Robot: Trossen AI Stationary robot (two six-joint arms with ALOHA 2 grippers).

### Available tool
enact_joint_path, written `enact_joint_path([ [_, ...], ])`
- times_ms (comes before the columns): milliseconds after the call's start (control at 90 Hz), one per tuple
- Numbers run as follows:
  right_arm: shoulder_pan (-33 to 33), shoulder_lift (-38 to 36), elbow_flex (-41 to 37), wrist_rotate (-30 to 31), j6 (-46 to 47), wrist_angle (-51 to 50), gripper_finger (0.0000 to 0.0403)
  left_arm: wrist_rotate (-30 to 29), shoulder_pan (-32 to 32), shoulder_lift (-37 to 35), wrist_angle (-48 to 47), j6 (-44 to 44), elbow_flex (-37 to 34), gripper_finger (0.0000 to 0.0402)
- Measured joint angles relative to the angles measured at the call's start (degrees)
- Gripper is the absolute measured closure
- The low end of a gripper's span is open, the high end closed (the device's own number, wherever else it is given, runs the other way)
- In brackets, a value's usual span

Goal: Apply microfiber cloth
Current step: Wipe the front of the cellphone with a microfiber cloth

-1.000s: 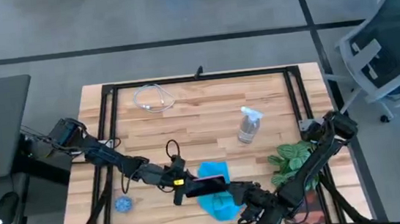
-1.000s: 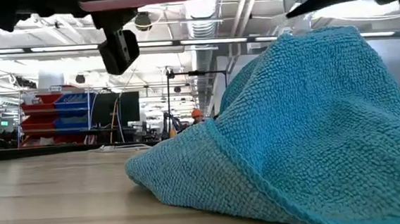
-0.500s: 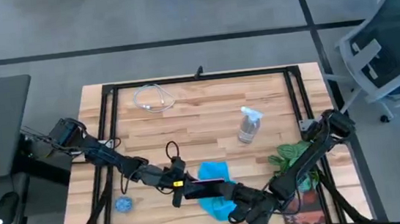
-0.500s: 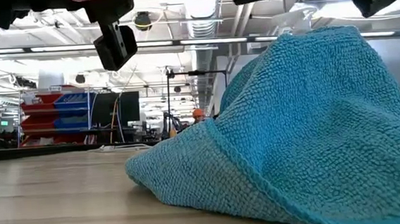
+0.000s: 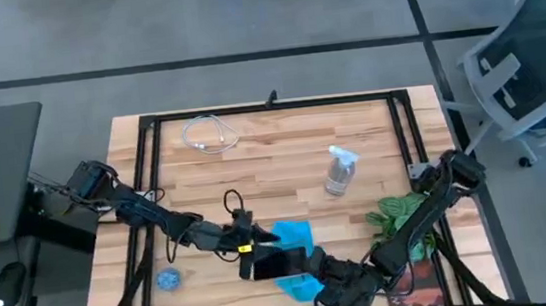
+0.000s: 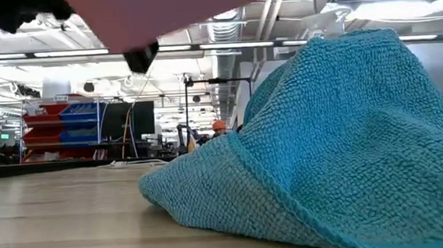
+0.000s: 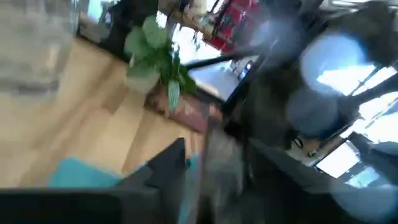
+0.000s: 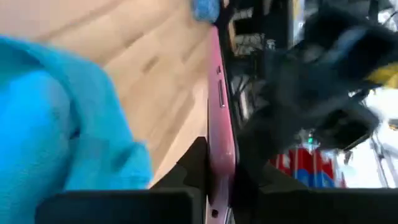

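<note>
While phone [image 5: 275, 264] overlaps microfiber cloth [image 5: 296, 236], spray bottle [image 5: 339, 171] apart

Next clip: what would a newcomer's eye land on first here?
Most striking is the bright sky-blue microfiber cloth, heaped on the wooden table's near edge and filling the low view. Just above it, the left claw and right claw meet around a black, pink-edged phone. A green leafy plant sits to the right.

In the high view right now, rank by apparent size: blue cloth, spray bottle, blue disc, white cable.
Largest to smallest, as seen from above:
1. microfiber cloth, though the phone hides part of it
2. white cable, counting its whole loop
3. spray bottle, close to the cable, so that order is unsure
4. blue disc
</note>
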Motion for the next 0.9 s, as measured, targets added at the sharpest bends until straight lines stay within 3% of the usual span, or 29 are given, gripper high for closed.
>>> enact_joint_path([
  [122,1.1,-0.1,0.2,2.4,2.4,-1.8,0.0384,0.4,0.3,-3.4,-2.4,4.9,0.0,0.0193],
  [322,4.3,-0.1,0.2,10.6,-0.1,-4.8,0.0384,-0.6,-2.8,-8.0,-7.5,18.2,0.0,0.0195],
  [500,7.8,3.3,0.1,13.9,-5.4,-12.3,0.0384,-8.1,-8.5,-7.9,-8.9,27.0,0.0,0.0207],
  [678,10.3,7.4,0.1,16.5,-9.7,-14.2,0.0384,-19.7,-13.6,-7.9,-10.5,31.2,-0.1,0.0212],
  [900,10.0,7.6,0.1,18.4,-6.9,-14.0,0.0384,-20.7,-15.1,-7.9,-10.4,32.2,-0.1,0.0213],
])
